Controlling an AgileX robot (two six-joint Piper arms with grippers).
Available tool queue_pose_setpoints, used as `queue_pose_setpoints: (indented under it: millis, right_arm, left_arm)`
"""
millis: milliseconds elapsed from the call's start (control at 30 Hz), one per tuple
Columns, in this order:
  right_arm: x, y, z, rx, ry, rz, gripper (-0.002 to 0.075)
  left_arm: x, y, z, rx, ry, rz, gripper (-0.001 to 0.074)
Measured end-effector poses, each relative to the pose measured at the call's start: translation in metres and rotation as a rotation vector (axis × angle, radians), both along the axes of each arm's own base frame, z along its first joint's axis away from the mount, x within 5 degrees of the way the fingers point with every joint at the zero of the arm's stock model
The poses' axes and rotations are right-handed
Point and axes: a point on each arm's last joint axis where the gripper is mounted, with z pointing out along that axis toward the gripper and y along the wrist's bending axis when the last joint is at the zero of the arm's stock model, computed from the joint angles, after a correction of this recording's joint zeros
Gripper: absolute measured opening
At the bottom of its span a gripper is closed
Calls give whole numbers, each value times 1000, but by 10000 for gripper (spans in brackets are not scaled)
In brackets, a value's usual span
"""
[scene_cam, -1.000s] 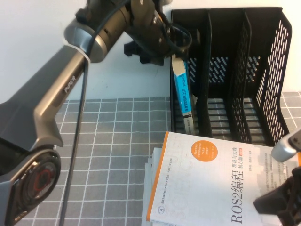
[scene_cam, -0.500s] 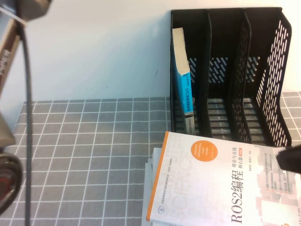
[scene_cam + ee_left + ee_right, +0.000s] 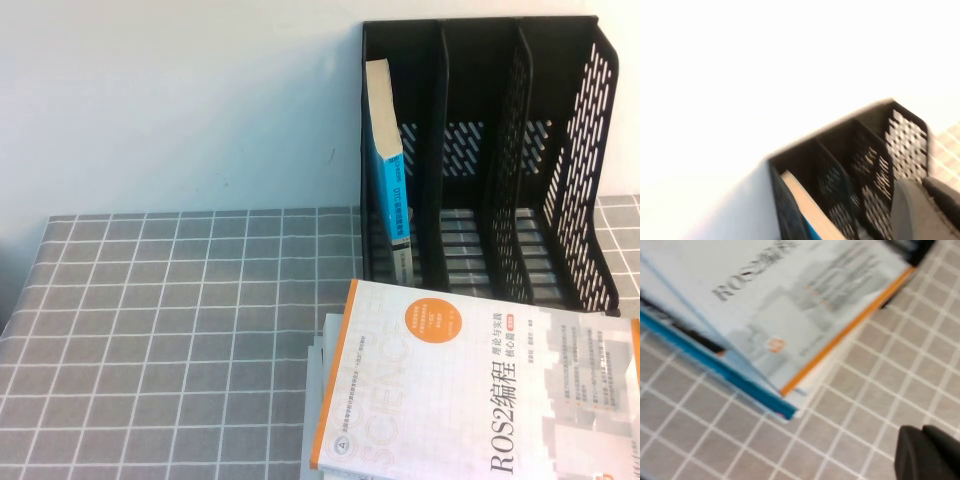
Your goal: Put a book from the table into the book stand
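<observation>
Nearest you, at five o'clock on the tabletop (image 3: 180,330), the white ROS2 book (image 3: 470,390) tops a stack; the right gripper (image 3: 927,452) hangs above its corner, closed. Farther back, at one o'clock, the book (image 3: 385,150) stands upright, spine toward you, in the book stand (image 3: 575,180), leftmost slot. The left gripper (image 3: 925,210) is raised high, back from that stand; it is closed too.

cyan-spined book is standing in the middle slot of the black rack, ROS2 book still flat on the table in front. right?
Not quite. The cyan-spined paperback book stands in the leftmost slot of the black plastic file rack, not the middle one; the high view shows it. The white ROS2 book does lie flat on the grey gridded table in front. Neither pincer appears in the high view.
</observation>
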Motion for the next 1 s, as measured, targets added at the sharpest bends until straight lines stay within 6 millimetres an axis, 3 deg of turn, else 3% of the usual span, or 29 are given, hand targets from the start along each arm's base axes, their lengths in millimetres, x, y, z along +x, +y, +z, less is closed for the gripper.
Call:
queue_pose_setpoints:
  millis: [167,300,467,633,800,1000]
  right_arm:
    - [-51,-22,4,-11,-257,-90,-2]
    - [-71,-24,-10,85,-396,-110,-3]
    - [-65,-20,-46,154,-437,-107,-2]
    - [-47,-12,-81,205,-434,-97,-2]
    - [-36,-9,-89,240,-488,-103,-3]
    - [-27,-8,-96,260,-548,-113,-3]
  left_arm:
    - [-35,14,7,44,24,-78,1]
    - [-65,27,7,36,8,-132,1]
    - [-101,49,-6,-10,-90,-128,1]
    - [-138,72,-46,-65,-117,-111,1]
    - [-165,88,-91,-107,-127,-109,0]
    - [-176,98,-142,-162,-158,-70,0]
